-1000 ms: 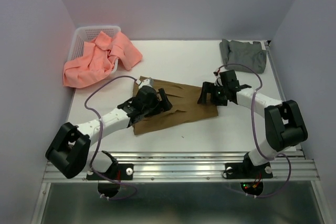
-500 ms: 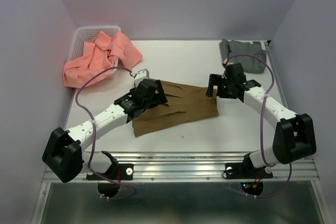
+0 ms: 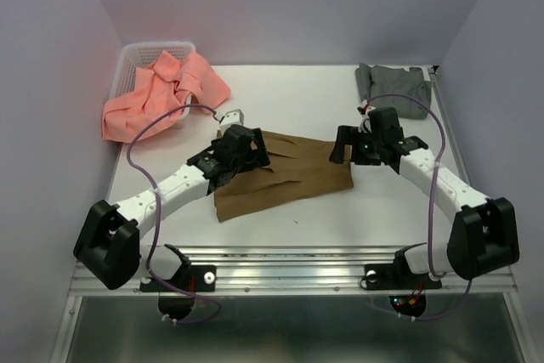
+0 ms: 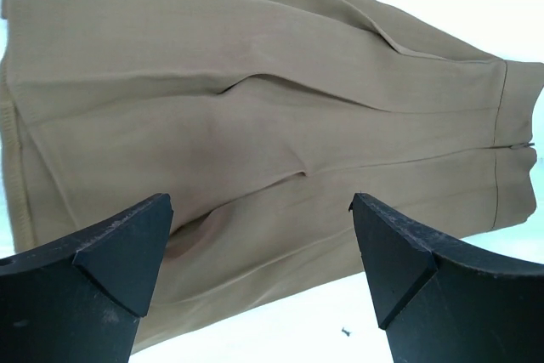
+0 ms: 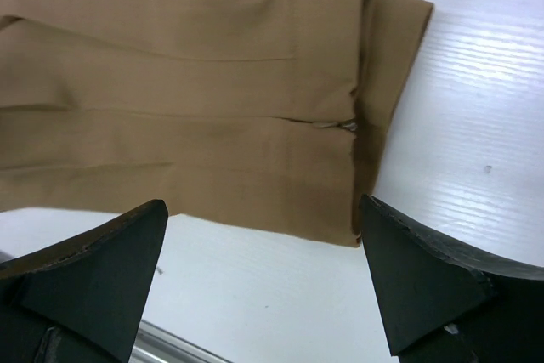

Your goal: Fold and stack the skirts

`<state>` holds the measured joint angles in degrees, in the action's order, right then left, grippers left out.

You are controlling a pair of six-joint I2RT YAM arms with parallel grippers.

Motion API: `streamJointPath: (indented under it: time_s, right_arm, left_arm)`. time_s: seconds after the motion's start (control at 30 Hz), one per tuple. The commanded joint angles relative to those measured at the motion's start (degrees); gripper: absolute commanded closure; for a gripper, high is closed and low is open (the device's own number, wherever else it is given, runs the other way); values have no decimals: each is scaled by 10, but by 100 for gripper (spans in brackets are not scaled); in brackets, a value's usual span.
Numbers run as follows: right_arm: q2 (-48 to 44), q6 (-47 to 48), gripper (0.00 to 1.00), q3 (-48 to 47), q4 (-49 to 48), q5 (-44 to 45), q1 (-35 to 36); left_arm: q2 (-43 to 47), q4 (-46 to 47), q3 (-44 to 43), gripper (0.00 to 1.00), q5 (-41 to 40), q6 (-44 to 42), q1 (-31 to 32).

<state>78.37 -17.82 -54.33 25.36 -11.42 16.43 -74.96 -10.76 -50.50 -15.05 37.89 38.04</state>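
The tan-brown pleated skirt [image 3: 289,174] lies flat mid-table, filling most of the left wrist view [image 4: 255,108] and the upper part of the right wrist view [image 5: 195,99]. My left gripper [image 3: 246,150] hovers open over the skirt's far left corner, nothing between its fingers. Open too, my right gripper [image 3: 347,147] hangs above the skirt's far right corner, also empty. A grey skirt [image 3: 393,89] lies folded at the far right. The salmon-pink skirt [image 3: 161,91] spills out of the basket at the far left.
A white lattice basket [image 3: 132,61] stands at the far left corner, under the pink cloth. Purple-grey walls close the table in on the left, back and right. A metal rail [image 3: 289,274] runs along the near edge.
Both arms lifted off the brown skirt and drew back toward its far corners: the left gripper moved up and away, the right gripper swung right then settled back by the skirt's right edge.
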Motion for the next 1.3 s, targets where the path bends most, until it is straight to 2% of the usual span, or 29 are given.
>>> streamJointPath:
  time_s: [0.0, 0.13, 0.33, 0.5, 0.77, 0.93, 1.1, 1.27]
  right_arm:
    - [-62, 13, 0, 17, -68, -112, -1]
    - [-53, 0, 0, 41, -116, -203, 6]
    - [28, 0, 0, 67, -128, -207, 35]
    - [78, -4, 0, 80, -116, -158, 35]
    - [120, -18, 0, 87, -68, -51, 35]
    - [128, -17, 0, 84, -73, -56, 35]
    - [119, -11, 0, 76, -79, -89, 35]
    - [91, -10, 0, 58, -81, -103, 35]
  left_arm:
    - [-18, 46, 29, 1, 43, -11, -34]
    - [-41, 103, 65, 1, 70, -12, -68]
    - [-110, 157, 53, 1, 107, -33, -96]
    - [-150, 128, 47, 1, 93, -41, -132]
    - [-152, 36, 5, 1, -11, -90, -227]
    - [-157, 5, -57, 1, -19, -121, -276]
    - [-159, -10, -122, 1, 35, -131, -285]
    - [-100, 8, -100, 1, 154, -123, -271]
